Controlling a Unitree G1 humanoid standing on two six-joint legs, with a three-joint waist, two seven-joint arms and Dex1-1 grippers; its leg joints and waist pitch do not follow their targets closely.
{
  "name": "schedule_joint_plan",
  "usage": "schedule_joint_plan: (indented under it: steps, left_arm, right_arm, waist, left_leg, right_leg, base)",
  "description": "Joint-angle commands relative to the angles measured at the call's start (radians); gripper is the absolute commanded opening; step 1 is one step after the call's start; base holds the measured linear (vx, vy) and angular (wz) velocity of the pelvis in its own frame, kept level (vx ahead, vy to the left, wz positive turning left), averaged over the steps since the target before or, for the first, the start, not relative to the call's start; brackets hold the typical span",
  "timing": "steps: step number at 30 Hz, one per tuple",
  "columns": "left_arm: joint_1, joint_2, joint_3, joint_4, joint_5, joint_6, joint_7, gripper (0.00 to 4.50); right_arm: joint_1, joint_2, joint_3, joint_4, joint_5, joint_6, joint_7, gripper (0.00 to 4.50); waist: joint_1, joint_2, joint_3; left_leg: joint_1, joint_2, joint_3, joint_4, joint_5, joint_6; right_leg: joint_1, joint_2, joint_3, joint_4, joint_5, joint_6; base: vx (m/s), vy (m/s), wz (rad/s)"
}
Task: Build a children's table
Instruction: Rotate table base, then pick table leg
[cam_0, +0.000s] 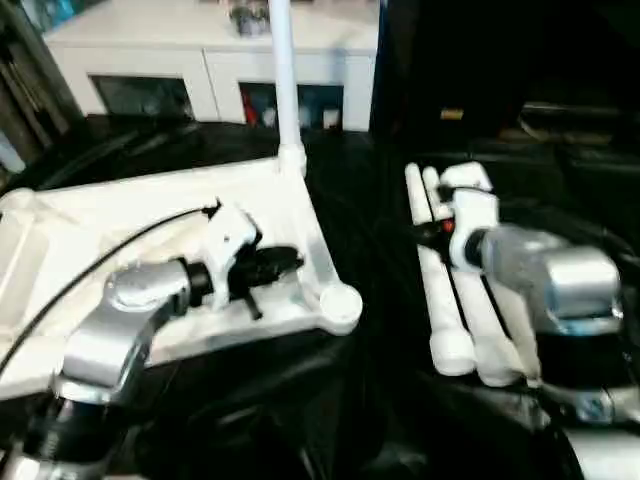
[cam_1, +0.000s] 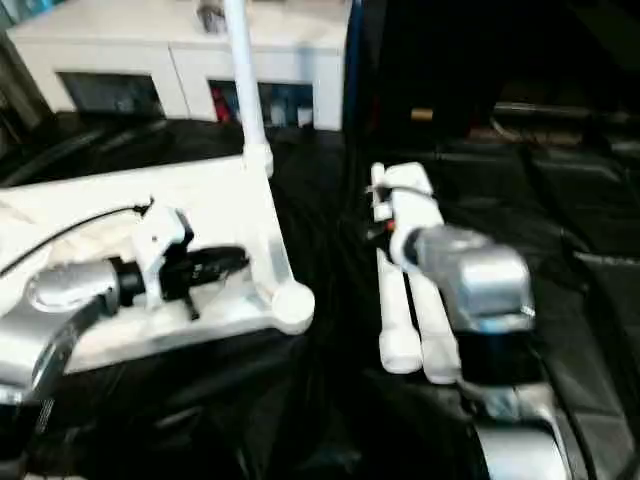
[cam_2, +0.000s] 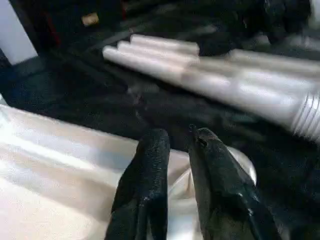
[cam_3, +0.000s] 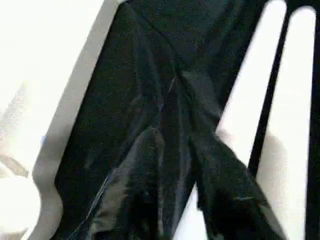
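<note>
White plastic tabletop (cam_0: 150, 230) lies underside up on black cloth (cam_0: 370, 330), one leg (cam_0: 283, 75) standing upright in its far corner socket. Three loose legs (cam_0: 470, 320) lie just right of the tabletop. Left gripper (cam_2: 179, 142) hovers over the tabletop's near corner, fingers slightly parted, empty. Right gripper (cam_3: 175, 145) hangs above the loose legs, fingers a little apart, empty.

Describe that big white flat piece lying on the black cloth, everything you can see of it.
The tabletop is white, glossy-looking plastic, rectangular, lying flat with its underside up on the black cloth. Its corners are rounded sockets; the near one is empty, while one leg stands upright in the far corner socket. The left gripper hovers over its near edge; contact cannot be told. Three loose legs lie apart from it, to the right.
</note>
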Motion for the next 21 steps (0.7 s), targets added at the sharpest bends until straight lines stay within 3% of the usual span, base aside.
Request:
schedule_joint_plan:
  steps: [1,2,3,4,6,8,9,10,11,14,17,18,19,21]
  left_arm:
    - [0.017,-0.006,0.0,-0.037,-0.014,0.031,0.027,1.25]
    - [0.028,-0.01,-0.006,-0.051,-0.013,0.038,0.035,1.25]
    - [0.038,-0.016,-0.015,-0.066,-0.006,0.047,0.051,1.47]
    - [0.04,-0.018,-0.017,-0.07,-0.004,0.049,0.055,1.58]
    - [0.053,-0.021,-0.022,-0.102,-0.015,0.073,0.061,1.63]
    - [0.059,-0.019,-0.022,-0.125,-0.029,0.087,0.059,1.84]
    - [0.055,-0.022,-0.022,-0.127,-0.036,0.092,0.057,1.98]
    - [0.051,-0.025,-0.023,-0.127,-0.04,0.095,0.056,2.04]
    - [0.048,-0.026,-0.025,-0.128,-0.043,0.099,0.058,2.04]
    - [0.042,-0.023,-0.027,-0.131,-0.052,0.108,0.052,2.38]
    - [0.034,-0.015,-0.031,-0.146,-0.065,0.128,0.043,2.47]
    - [0.032,-0.015,-0.027,-0.16,-0.079,0.145,0.041,2.69]
    - [0.032,-0.015,-0.023,-0.171,-0.094,0.157,0.037,2.69]
    - [0.046,-0.006,-0.007,-0.202,-0.126,0.183,0.03,2.85]
  right_arm:
    - [0.004,0.02,-0.029,-0.062,0.016,0.078,-0.022,1.48]
    - [0.002,0.039,-0.041,-0.086,0.015,0.116,-0.033,1.48]
    - [-0.007,0.062,-0.056,-0.106,0.01,0.155,-0.05,1.62]
    - [-0.01,0.067,-0.06,-0.111,0.008,0.164,-0.055,1.68]
    - [-0.029,0.094,-0.07,-0.111,0.003,0.179,-0.081,1.76]
    - [-0.038,0.099,-0.063,-0.103,0.003,0.179,-0.094,2.0]
    - [-0.041,0.086,-0.049,-0.095,-0.001,0.177,-0.097,2.05]
    - [-0.043,0.076,-0.039,-0.089,-0.003,0.176,-0.098,2.08]
    - [-0.045,0.068,-0.031,-0.088,-0.007,0.184,-0.102,2.08]
    - [-0.049,0.061,-0.025,-0.089,-0.014,0.196,-0.109,2.48]
    - [-0.046,0.049,-0.026,-0.103,-0.023,0.229,-0.128,2.6]
    - [-0.041,0.037,-0.024,-0.109,-0.026,0.249,-0.135,2.81]
    - [-0.034,0.029,-0.022,-0.115,-0.023,0.259,-0.135,2.81]
    - [-0.018,0.006,-0.011,-0.133,-0.02,0.283,-0.138,2.94]
  waist:
    - [0.003,-0.023,-0.066]
    - [0.003,-0.018,-0.065]
    - [-0.001,-0.03,-0.065]
    - [0.0,-0.021,-0.065]
    - [-0.001,-0.029,-0.064]
    - [0.0,-0.025,-0.063]
    - [0.0,-0.042,-0.063]
    - [0.003,-0.034,-0.063]
    - [0.004,-0.032,-0.062]
    - [0.001,-0.035,-0.062]
    - [0.001,-0.041,-0.063]
    - [0.001,-0.042,-0.064]
    - [0.001,-0.048,-0.064]
    - [0.002,-0.038,-0.064]
  left_leg:
    - [0.023,0.048,-0.025,-0.063,-0.097,-0.008]
    - [0.023,0.049,-0.027,-0.064,-0.096,-0.01]
    - [0.021,0.049,-0.027,-0.067,-0.089,-0.011]
    - [0.025,0.049,-0.028,-0.066,-0.091,-0.016]
    - [0.026,0.049,-0.027,-0.068,-0.094,-0.027]
    - [0.028,0.049,-0.027,-0.068,-0.097,-0.038]
    - [0.028,0.049,-0.025,-0.069,-0.096,-0.039]
    - [0.03,0.049,-0.025,-0.068,-0.092,-0.045]
    - [0.031,0.049,-0.025,-0.068,-0.093,-0.049]
    - [0.031,0.048,-0.026,-0.07,-0.098,-0.067]
    - [0.029,0.047,-0.025,-0.069,-0.089,-0.067]
    - [0.029,0.046,-0.025,-0.068,-0.082,-0.065]
    - [0.029,0.046,-0.023,-0.067,-0.073,-0.062]
    - [0.029,0.046,-0.024,-0.066,-0.065,-0.066]
  right_leg:
    - [0.045,-0.072,0.05,-0.074,-0.107,-0.19]
    - [0.045,-0.073,0.051,-0.072,-0.114,-0.187]
    - [0.046,-0.071,0.05,-0.073,-0.123,-0.174]
    - [0.041,-0.072,0.051,-0.074,-0.133,-0.166]
    - [0.039,-0.072,0.051,-0.077,-0.144,-0.158]
    - [0.036,-0.072,0.052,-0.076,-0.141,-0.154]
    - [0.039,-0.072,0.053,-0.075,-0.141,-0.149]
    - [0.036,-0.073,0.053,-0.074,-0.141,-0.145]
    - [0.035,-0.072,0.053,-0.075,-0.14,-0.141]
    - [0.037,-0.068,0.053,-0.072,-0.12,-0.13]
    - [0.039,-0.07,0.055,-0.071,-0.1,-0.132]
    - [0.041,-0.07,0.055,-0.07,-0.089,-0.134]
    - [0.042,-0.069,0.055,-0.069,-0.083,-0.137]
    - [0.042,-0.069,0.055,-0.066,-0.07,-0.14]
  base:
    - [0.0,0.0,0.0]
    - [0.0,0.0,0.0]
    - [0.0,0.0,0.0]
    - [0.0,0.0,0.0]
    - [0.0,0.0,0.0]
    - [0.0,0.0,0.0]
    - [0.0,0.0,0.0]
    - [0.0,0.0,0.0]
    - [0.0,0.0,0.0]
    - [0.0,0.0,0.0]
    - [0.0,0.0,0.0]
    - [0.0,0.0,0.0]
    - [0.0,0.0,0.0]
    - [0.0,0.0,0.0]
